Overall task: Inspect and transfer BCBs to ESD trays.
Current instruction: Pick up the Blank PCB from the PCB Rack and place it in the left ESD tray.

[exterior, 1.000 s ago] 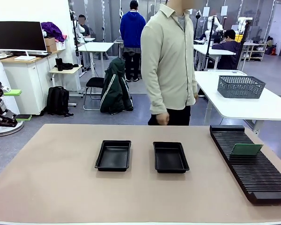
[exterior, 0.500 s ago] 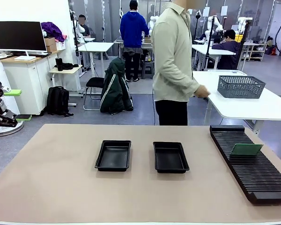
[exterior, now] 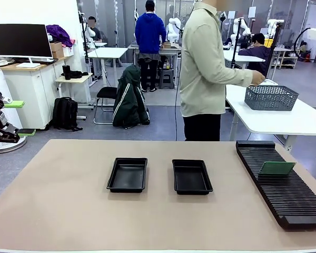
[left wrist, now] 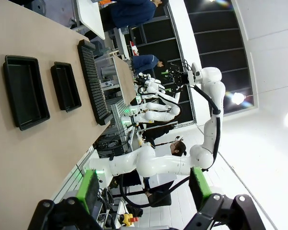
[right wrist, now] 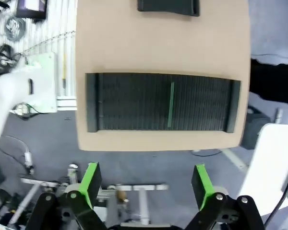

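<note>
Well ahead of the left gripper (left wrist: pixel 144 191), off to the side of its left finger, two trays lie side by side on the table (left wrist: pixel 19 153): the nearer tray (left wrist: pixel 25 91), then the farther tray (left wrist: pixel 66 85), a gap between them. The rack (left wrist: pixel 92 81) lies behind both, by the table's far end. Straight ahead of the right gripper (right wrist: pixel 146 184) the rack lies crosswise, a circuit board (right wrist: pixel 171 105) standing in one slot, in line with the gap between the fingers. The farther tray lies beyond the rack.
</note>
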Tool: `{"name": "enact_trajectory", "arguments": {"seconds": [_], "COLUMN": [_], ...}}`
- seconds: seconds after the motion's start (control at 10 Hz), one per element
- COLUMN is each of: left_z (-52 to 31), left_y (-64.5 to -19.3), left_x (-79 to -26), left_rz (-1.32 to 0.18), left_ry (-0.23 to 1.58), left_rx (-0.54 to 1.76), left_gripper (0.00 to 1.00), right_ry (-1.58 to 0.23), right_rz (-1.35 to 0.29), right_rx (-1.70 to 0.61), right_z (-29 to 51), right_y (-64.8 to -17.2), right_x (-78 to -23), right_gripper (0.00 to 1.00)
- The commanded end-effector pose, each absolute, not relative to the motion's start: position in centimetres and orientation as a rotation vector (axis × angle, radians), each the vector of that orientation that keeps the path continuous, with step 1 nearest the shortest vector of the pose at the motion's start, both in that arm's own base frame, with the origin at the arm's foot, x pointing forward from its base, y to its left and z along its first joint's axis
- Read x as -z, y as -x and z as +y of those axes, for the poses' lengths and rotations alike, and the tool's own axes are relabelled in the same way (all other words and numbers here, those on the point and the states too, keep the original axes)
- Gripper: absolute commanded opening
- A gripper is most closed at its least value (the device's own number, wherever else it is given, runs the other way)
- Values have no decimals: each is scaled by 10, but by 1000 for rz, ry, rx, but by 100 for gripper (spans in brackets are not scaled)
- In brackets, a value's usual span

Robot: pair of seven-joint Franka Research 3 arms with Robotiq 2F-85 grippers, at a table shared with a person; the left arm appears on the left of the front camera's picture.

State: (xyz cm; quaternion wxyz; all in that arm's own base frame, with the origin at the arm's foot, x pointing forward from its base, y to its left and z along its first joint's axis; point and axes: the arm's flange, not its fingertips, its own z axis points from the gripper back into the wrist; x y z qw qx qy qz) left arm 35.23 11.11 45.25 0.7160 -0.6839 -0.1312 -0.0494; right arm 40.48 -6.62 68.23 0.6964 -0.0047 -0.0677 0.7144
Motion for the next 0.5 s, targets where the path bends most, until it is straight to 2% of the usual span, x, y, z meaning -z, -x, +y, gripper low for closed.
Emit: {"name": "enact_trajectory", "arguments": {"seconds": [0.0,0.4], "left_z": [112,112], "left_y": [-352,-352], "left_x": [-452,-452], "left_rz": [-293,-293], "left_ry": [1518,1518], "left_rx": [106,106], "left_gripper": [100,100], "right_ry": [66,58], "right_rz": [-211,-196], "right_rx": [-1656,-1650], "right_z": [-69,-67], "right_y": [-397,-402], "right_x": [-665,-675], "right_gripper": [100,100]}}
